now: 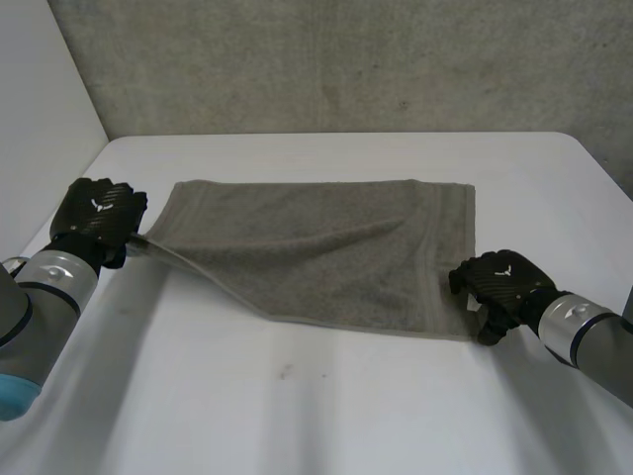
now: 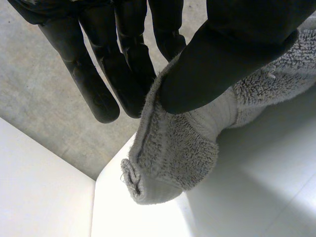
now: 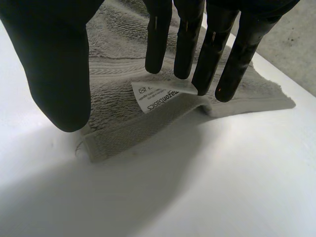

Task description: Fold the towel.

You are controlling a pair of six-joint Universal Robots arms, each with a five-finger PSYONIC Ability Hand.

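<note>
— Nearest the lens, the grey left arm runs along the table's left edge to the black left hand. What does it have?

— The near-left corner of the grey-brown rectangular terry towel, pinched between thumb and straight fingers and raised off the flat white table. The rest lies spread across the table's middle, toward its far edge.

— And the black right hand?

— It is at the towel's near-right corner, toward the table's right edge. Its fingers reach over the corner, spread, with the thumb apart, and nothing is pinched. The fingertips sit at the small white care label, though I can't tell for sure whether they touch the cloth.

— So what worries you?

— One corner is up and one is down. If the left hand carries its corner across alone, I'd expect the near edge to drag and twist, and the fold to land skewed.

— Anything else?

— The left pinch takes in little cloth, right at the hem, so a sharp pull could slip it free. On the right, the hem is buckled up beside the label. Fingers closing there might catch the label alone, and then the corners wouldn't meet.
</note>
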